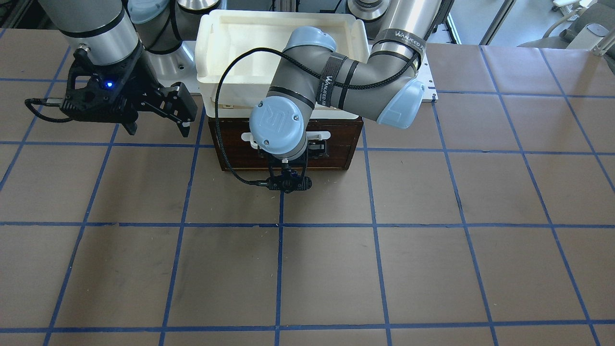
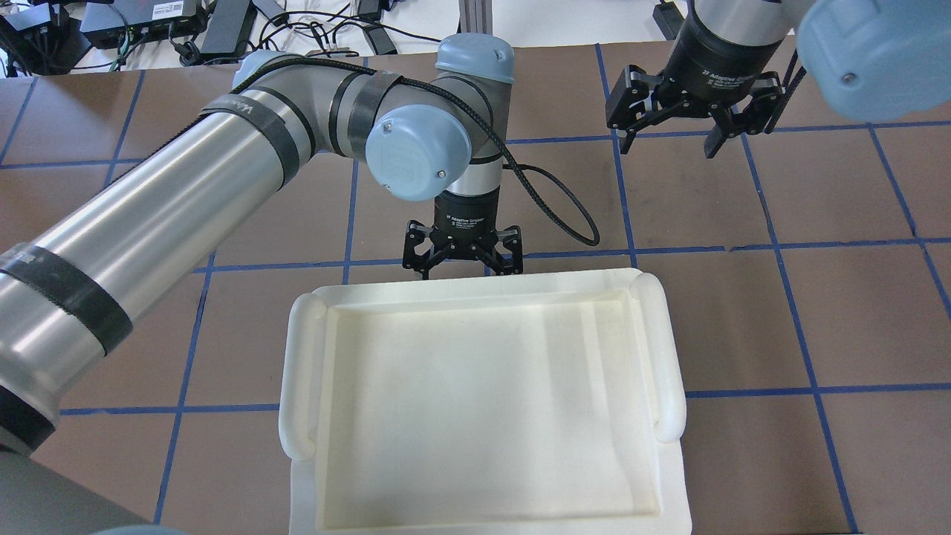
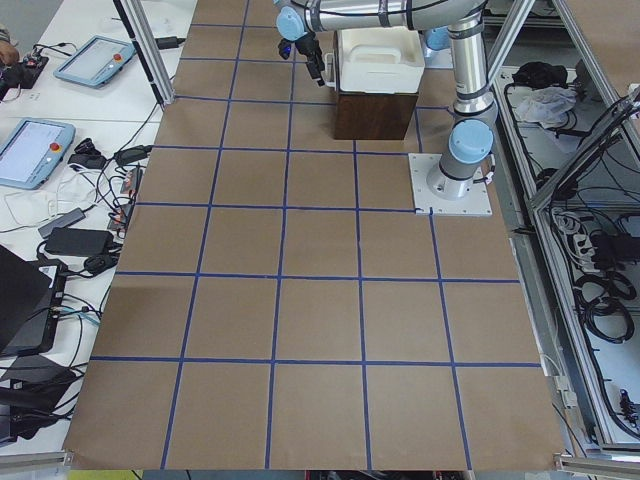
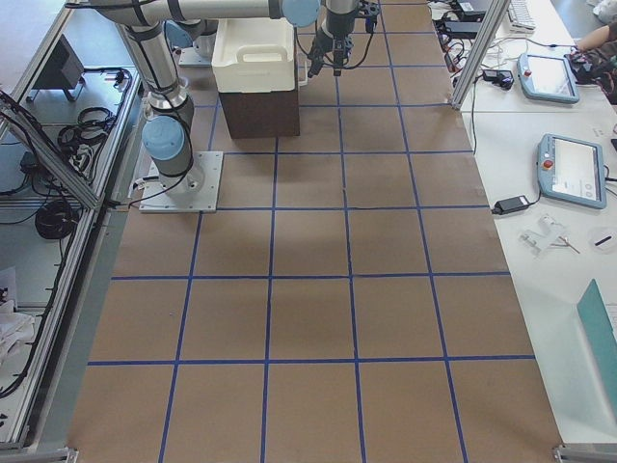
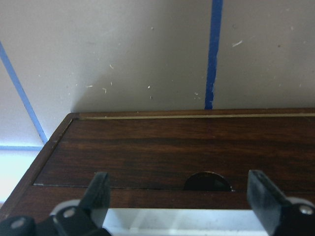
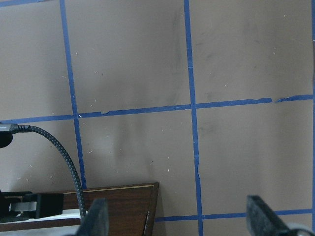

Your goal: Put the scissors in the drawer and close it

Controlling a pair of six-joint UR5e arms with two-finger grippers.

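Note:
The drawer's dark brown front (image 1: 230,156) with its white bar handle (image 1: 327,136) faces away from the robot, under a white foam tray. No plywood box shows, so the drawer looks pushed in. My left gripper (image 2: 462,267) is at the handle, open. In the left wrist view its fingers (image 5: 100,192) stand apart on either side of the white handle (image 5: 197,222), against the dark front (image 5: 147,152). My right gripper (image 2: 670,147) is open and empty, off to the side above the table; it also shows in the right wrist view (image 6: 179,221). The scissors are out of view.
The white foam tray (image 2: 297,371) lies on top of the drawer unit and looks empty. The table is brown paper with a blue tape grid (image 1: 278,226). The left arm's cable (image 1: 226,158) hangs in front of the drawer's front.

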